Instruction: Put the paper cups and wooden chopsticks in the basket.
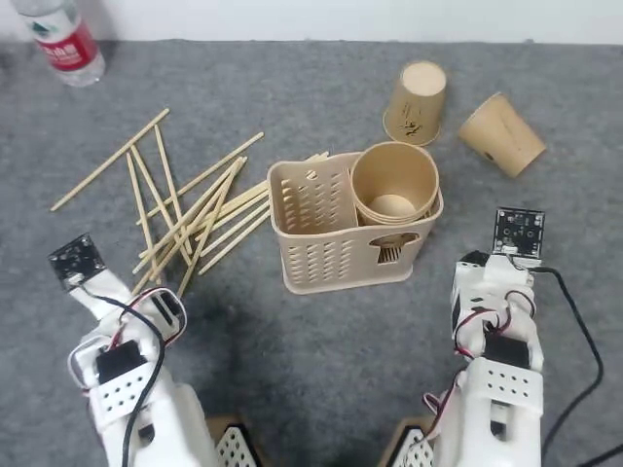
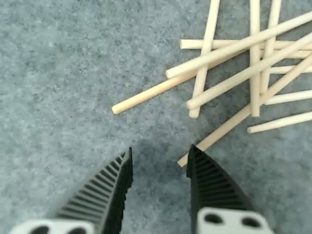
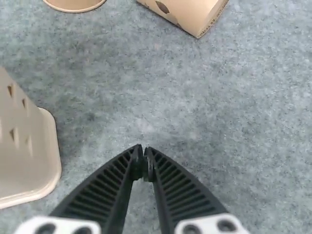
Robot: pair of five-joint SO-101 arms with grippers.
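Paper cups (image 1: 394, 185) sat stacked in the basket (image 1: 331, 258), but two loose cups (image 1: 419, 102) and chopsticks (image 1: 195, 209) lay outside it, with the left end effector (image 2: 161, 150) gaping empty and the right end effector (image 3: 144, 148) closed on nothing.

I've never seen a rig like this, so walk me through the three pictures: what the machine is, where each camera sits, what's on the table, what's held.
These are two small robot arms side by side at a grey table. One picture looks down from above; the other two come from a camera on each arm's wrist. The left gripper is open and empty, near loose wooden chopsticks. The right gripper is shut on nothing. A basket in the middle already holds stacked paper cups. Two more cups sit on the table beyond it, and a plastic bottle lies in a far corner.
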